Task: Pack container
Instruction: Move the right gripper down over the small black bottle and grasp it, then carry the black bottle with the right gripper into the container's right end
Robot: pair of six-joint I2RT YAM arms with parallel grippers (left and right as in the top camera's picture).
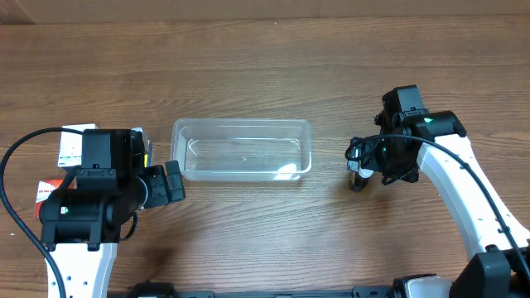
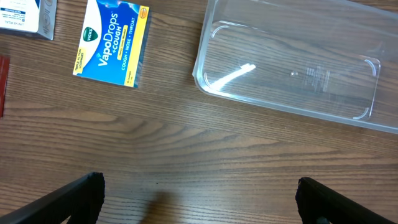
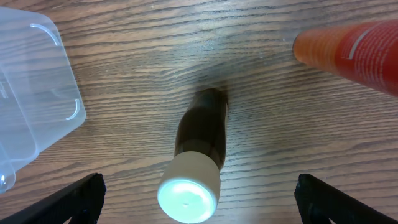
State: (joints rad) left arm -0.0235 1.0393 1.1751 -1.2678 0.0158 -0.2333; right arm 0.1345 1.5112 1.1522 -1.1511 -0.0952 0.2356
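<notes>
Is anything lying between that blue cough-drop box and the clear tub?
No. In the left wrist view, only bare wooden table separates the VapoDrops box from the container.

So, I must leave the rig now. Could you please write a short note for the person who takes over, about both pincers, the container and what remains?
Left pincer: open and holding nothing, above bare wood in front of the VapoDrops box and the container.
Right pincer: open, above the upright white-capped brown bottle, not closed on it.
Container: mid-table, empty.
Done: nothing packed.
Left: everything. A white box near the VapoDrops box and an orange-red item near the bottle also lie outside. The bottle looks like the likely first pick.
</notes>
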